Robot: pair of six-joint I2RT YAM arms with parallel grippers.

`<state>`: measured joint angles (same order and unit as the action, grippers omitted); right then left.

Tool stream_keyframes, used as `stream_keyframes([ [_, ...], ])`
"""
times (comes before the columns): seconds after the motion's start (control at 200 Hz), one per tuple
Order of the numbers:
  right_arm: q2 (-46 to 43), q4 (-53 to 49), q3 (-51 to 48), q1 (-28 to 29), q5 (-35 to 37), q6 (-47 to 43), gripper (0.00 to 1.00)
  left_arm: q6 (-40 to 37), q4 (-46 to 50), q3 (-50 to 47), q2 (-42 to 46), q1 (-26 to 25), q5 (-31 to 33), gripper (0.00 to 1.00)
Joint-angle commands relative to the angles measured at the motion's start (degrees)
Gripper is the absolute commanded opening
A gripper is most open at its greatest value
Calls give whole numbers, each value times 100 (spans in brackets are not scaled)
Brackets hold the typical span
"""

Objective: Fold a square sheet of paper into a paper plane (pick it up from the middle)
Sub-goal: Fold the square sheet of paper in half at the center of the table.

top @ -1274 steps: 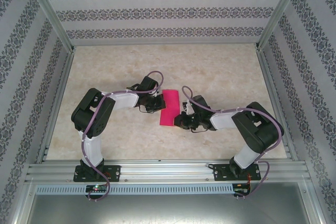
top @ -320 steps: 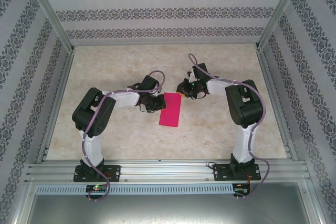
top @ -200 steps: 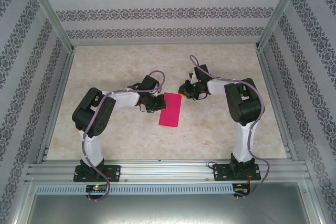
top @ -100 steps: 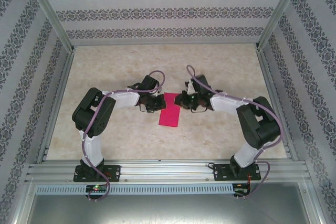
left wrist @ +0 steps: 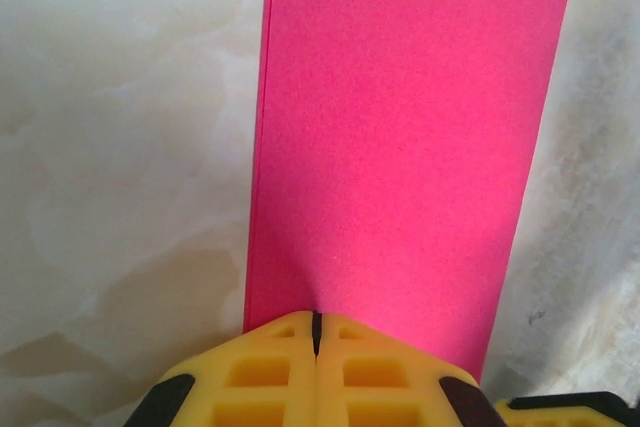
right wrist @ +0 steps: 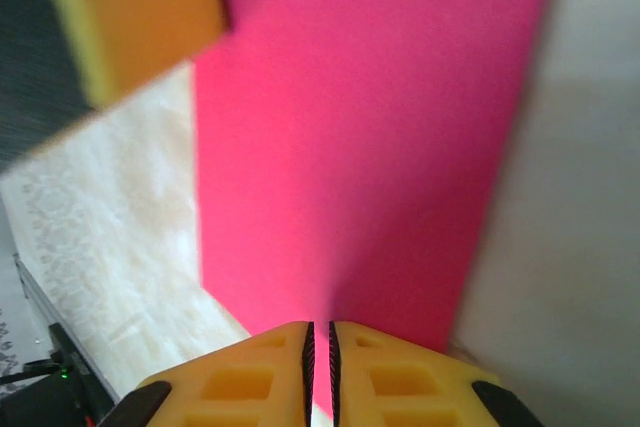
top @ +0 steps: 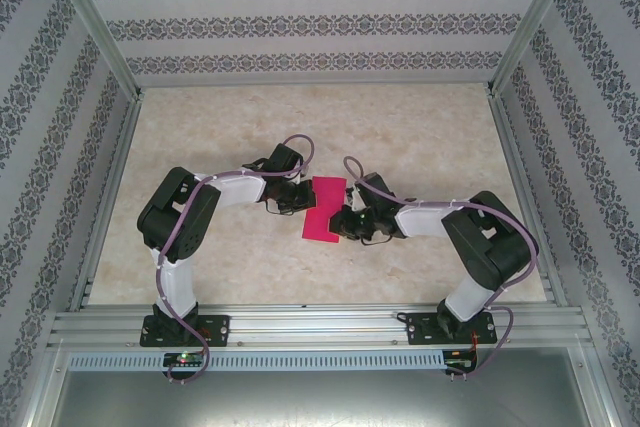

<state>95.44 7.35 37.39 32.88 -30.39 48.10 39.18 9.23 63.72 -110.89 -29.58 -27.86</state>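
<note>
The square sheet of paper (top: 322,207) lies flat on the counter (top: 420,127), midway between the two arms. It now has the outline of a narrow rectangle. In the top view its long axis runs from near to far and leans a little, with the far end slightly to the right of the near end. The paper is thin, plain and a bright magenta-pink, with a matte, faintly grainy face (left wrist: 400,147) and straight, sharp edges. In the left wrist view two layers show along its left edge, one lying on the other. The far right corner curls slightly upward.

The left hand (top: 299,203) reaches in from the left and meets the sheet's left long side. Its yellow ribbed fingers (left wrist: 270,362) are pressed fully together, with only a hairline seam between them. Their tips sit at the paper's edge, and I cannot tell whether any paper is pinched in that seam.

The right hand (top: 341,222) comes in from the right, over the near half of the sheet. Its fingers (right wrist: 260,367) are almost closed, with a thin slit between them. The paper shows in that slit, and the tips stand right above the pink surface (right wrist: 370,147).

The counter is pale beige, with a cloudy, marble-like pattern and a smooth finish.
</note>
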Motion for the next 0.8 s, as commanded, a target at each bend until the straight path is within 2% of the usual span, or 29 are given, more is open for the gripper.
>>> stream_keyframes([
  [0.0,243,60,-208,25,82,-6,16,-79,602,-273,-249,-65,336,0],
  [0.36,-656,-208,-54,191,75,23,18,-78,676,-210,-234,-63,354,0],
  [0.794,168,327,-482,296,81,172,18,-33,645,-248,-170,-69,288,0],
])
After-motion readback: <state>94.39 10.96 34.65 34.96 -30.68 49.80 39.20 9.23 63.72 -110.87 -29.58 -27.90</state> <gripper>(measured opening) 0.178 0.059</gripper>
